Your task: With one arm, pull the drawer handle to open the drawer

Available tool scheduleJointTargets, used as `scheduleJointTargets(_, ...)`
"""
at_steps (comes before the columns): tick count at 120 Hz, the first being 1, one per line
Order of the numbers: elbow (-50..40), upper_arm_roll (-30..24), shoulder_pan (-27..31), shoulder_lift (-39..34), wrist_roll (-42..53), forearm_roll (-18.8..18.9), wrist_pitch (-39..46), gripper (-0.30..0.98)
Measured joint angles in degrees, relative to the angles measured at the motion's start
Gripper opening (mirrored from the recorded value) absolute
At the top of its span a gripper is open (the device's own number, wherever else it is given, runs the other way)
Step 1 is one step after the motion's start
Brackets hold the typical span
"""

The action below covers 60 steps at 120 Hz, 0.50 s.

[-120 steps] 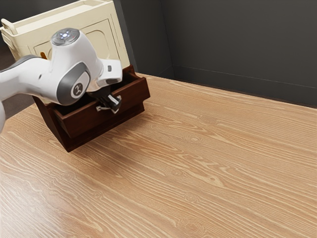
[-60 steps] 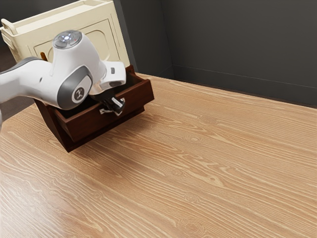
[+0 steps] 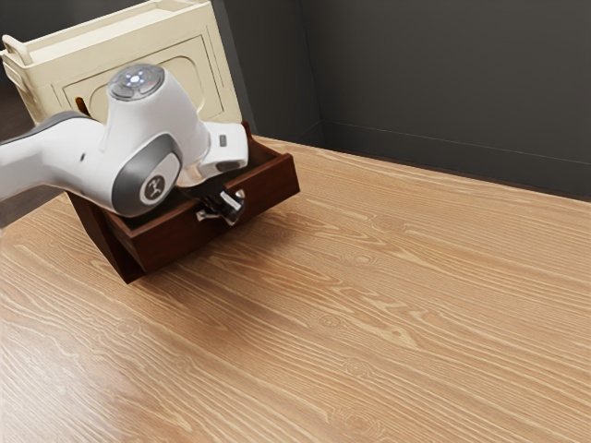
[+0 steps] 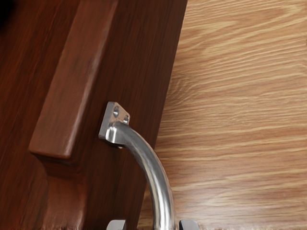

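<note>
My gripper is at the metal handle on the front of the dark brown drawer in the exterior view. The drawer stands partly pulled out of its cabinet, its inside partly hidden by the arm. In the wrist view, the tips of my gripper stand apart on either side of the curved silver handle, with a gap on one side of the bar. The handle's mounting plate sits on the drawer front.
A cream-coloured cabinet or box stands behind the brown one. The wooden table stretches toward the exterior view's right and front, with a dark wall beyond it.
The drawer has slid farther out of its cabinet, toward the exterior view's right. My hand has moved the same way, staying at the handle.
</note>
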Motion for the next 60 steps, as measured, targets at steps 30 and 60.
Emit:
scheduleJointTargets(30,-1.5,0.0,-1.1,-1.3,-1.4,0.1,0.2,0.09)
scheduleJointTargets(60,-2.1,0.0,-1.5,-1.5,-3.0,1.4,0.6,0.10)
